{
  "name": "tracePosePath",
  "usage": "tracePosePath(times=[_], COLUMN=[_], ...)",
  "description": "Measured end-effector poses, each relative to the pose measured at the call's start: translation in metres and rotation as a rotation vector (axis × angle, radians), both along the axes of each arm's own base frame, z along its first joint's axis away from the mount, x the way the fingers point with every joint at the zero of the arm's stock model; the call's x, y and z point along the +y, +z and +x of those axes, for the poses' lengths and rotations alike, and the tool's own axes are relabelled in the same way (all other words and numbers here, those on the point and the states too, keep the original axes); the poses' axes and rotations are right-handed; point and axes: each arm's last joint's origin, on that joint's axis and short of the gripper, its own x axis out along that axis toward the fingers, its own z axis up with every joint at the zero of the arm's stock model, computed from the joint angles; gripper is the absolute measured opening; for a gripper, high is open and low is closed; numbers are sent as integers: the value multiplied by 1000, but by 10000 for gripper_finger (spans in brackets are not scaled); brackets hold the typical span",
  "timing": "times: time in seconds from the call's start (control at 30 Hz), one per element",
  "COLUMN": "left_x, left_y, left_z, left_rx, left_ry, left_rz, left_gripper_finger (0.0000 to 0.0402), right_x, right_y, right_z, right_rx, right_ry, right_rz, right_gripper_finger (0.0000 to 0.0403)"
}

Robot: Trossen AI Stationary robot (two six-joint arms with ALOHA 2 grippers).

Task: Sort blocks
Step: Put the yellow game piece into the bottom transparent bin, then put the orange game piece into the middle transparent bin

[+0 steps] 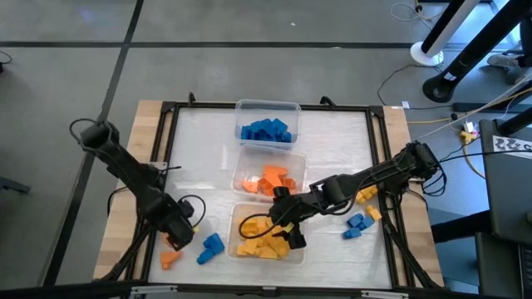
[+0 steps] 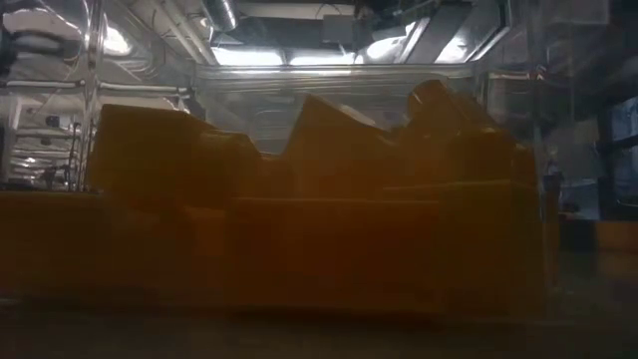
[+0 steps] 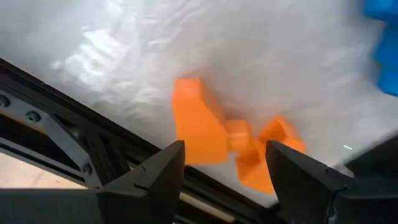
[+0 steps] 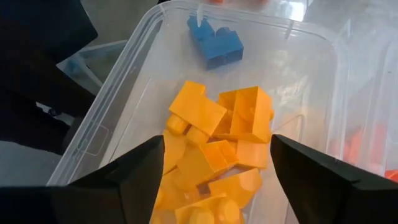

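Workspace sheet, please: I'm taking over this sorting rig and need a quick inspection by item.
Surface: white mat in a black frame on a wooden table.
Job's things: blue blocks in the far tub, orange blocks in the middle tub, yellow blocks in the near tub. Loose: orange block and blue block near the left arm; blue and yellow pieces on the right side.
Clutter: nothing seen.
Grippers: left claw open above the loose orange block; right claw open over the yellow tub, nothing between its fingers.
Cables: loops along both arms; cords on the floor.
Surroundings: grey floor, stand bases beyond the table.
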Motion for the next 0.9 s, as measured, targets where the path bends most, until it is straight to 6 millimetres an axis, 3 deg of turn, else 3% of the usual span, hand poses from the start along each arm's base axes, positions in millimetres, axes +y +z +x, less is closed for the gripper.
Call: tracePosePath(times=[0.23, 0.57, 0.9], left_x=[-8, -13, -21], left_y=[-25, -43, -66], left_z=[8, 11, 5], left_rx=[84, 143, 126], left_ry=[-13, -25, -35], left_rz=[88, 148, 106], left_gripper_finger=[212, 212, 208], right_x=[0, 0, 1], right_y=[0, 0, 0], right_z=[0, 0, 0], right_rx=[0, -2, 3], right_ry=[0, 7, 22], right_rz=[0, -6, 6], right_gripper_finger=[293, 293, 293])
